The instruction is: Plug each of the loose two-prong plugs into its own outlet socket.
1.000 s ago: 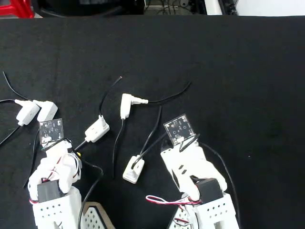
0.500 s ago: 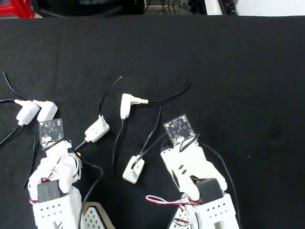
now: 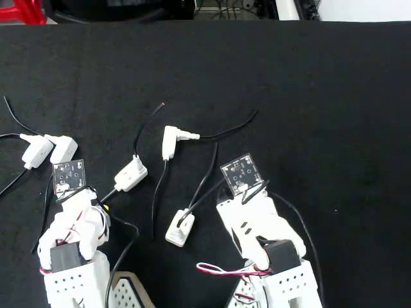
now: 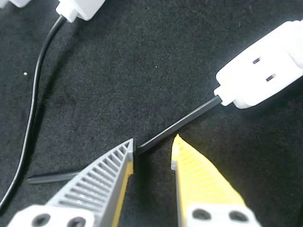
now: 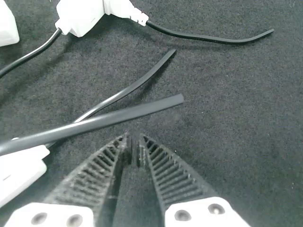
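ROBOT ARMS POISED OVER LOOSE PLUGS: Two small arms sit at the six o'clock edge of a black tabletop [image 3: 321,96] strewn with white plugs and sockets on short black leads.

The left gripper [image 4: 154,140] hovers low, its jaws partly open and holding nothing. The black cord [image 4: 180,123] of an outlet socket [image 4: 260,75] runs across the gap just ahead of the tips. From above, that socket lies at about two o'clock from the left arm. Its two slots are bare, with no prongs in them.

The right gripper [image 5: 134,138] has its jaws all but closed, with only a sliver of gap and nothing in it. A cut-ended lead [image 5: 118,116] crosses just in front.

A white block [image 3: 180,228] lies at nine o'clock from the right arm. An angled white plug [image 3: 169,142] sits at ten o'clock, touching a smaller connector [image 3: 189,135] whose lead trails toward three o'clock. Near the tabletop's nine o'clock edge, a pair of white bodies [image 3: 62,149] touch. Whether they are mated cannot be told.

The pieces look like light, hard plastic, so they would probably skid on the cloth if nudged. The cords seem springy enough to swing a body off line.

The surest hold appears to be across a body's flat sides, leaving the prongs free. Pinching the cord would let the plug twist. Prongs pushed in askew could bend.
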`<action>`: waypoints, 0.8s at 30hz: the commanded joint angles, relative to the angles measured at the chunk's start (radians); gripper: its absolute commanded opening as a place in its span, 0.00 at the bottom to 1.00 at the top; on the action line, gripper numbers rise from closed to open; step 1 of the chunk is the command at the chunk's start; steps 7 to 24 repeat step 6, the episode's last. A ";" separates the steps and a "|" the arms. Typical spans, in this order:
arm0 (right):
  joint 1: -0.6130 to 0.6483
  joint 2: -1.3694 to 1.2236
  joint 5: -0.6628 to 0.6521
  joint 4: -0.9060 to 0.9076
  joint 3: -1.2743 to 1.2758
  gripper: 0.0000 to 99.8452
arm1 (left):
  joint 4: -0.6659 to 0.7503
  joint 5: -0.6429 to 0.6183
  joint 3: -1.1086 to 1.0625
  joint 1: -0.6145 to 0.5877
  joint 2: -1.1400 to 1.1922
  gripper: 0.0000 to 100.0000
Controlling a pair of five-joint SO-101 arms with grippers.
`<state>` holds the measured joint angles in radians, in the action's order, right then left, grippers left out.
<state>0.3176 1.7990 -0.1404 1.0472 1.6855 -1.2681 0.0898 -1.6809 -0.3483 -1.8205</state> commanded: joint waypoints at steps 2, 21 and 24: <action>-0.018 0.053 -0.005 0.005 0.001 0.03 | -0.003 0.006 -0.019 0.007 0.002 0.14; -0.018 0.053 -0.005 0.005 0.001 0.03 | -0.003 0.006 -0.019 0.007 0.002 0.14; -0.018 0.053 -0.005 0.005 0.001 0.03 | -0.003 0.006 -0.019 0.007 0.002 0.14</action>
